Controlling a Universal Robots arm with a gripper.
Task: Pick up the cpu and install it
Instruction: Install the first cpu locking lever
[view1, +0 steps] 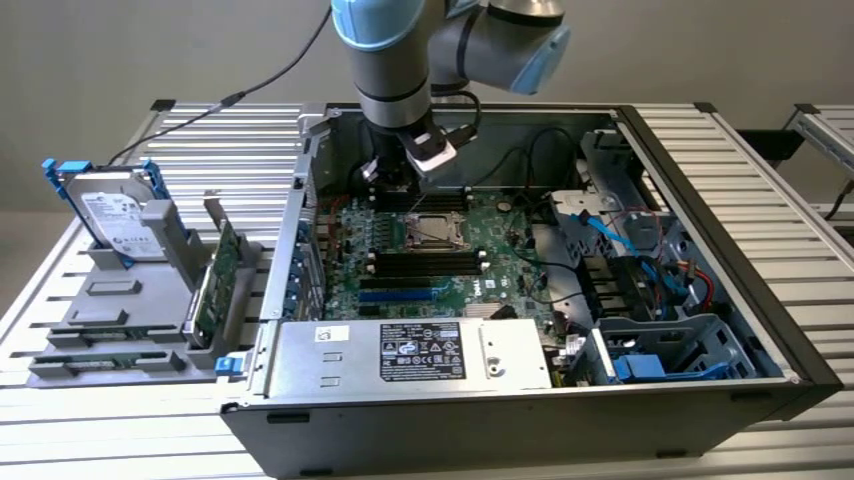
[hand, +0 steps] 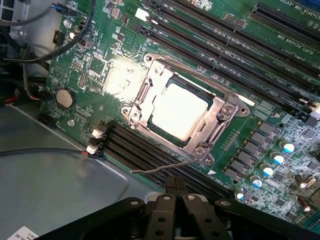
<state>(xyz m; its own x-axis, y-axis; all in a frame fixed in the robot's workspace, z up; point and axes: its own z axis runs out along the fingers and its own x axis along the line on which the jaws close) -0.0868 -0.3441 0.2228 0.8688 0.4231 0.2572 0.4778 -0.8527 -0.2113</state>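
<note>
Clearly seated in the motherboard (view1: 427, 250) socket (hand: 145, 92), under the metal retention frame: cpu (hand: 179, 111), per wrist view. Confirmed from exterior view: open computer case (view1: 747, 260), hard drive (view1: 114, 215) racked at exterior view's left. Gripper (hand: 174, 197) closed, empty, poised just above memory slots (hand: 150, 155) beside the socket, clear of cpu.

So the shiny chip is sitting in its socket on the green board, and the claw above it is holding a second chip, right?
Not quite. The cpu does sit in its socket on the motherboard, but the claw above it is shut and holds nothing, as the wrist view shows.
</note>
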